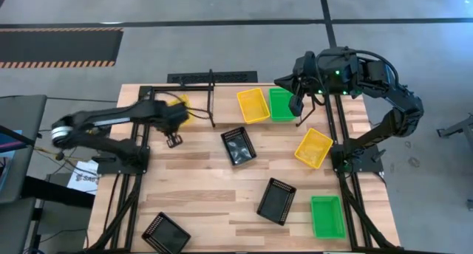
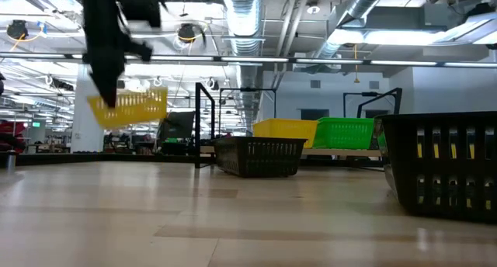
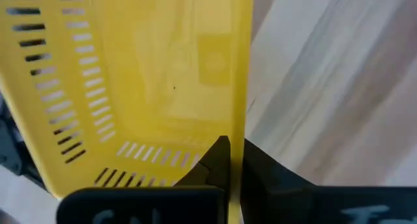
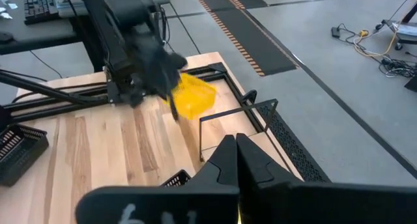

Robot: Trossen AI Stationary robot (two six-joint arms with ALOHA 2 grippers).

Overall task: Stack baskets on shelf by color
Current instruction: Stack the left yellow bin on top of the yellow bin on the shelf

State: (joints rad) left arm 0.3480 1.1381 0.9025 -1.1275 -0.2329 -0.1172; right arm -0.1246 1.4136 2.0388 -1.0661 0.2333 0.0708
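Low view — yellow basket (image 2: 128, 108) perforated, tilted, airborne — left hand (image 3: 231, 160) clamped on its rim.

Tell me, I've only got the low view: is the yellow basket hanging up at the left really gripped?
Observer: Yes. The left wrist view shows the left gripper shut on the held yellow basket at its rim.
Operator: Where's the right gripper?
Observer: The right gripper is at the table's far side, beside the green basket, shut and empty.
Operator: Any yellow ones I can't see properly?
Observer: A loose yellow basket lies on the table near the right arm's base.
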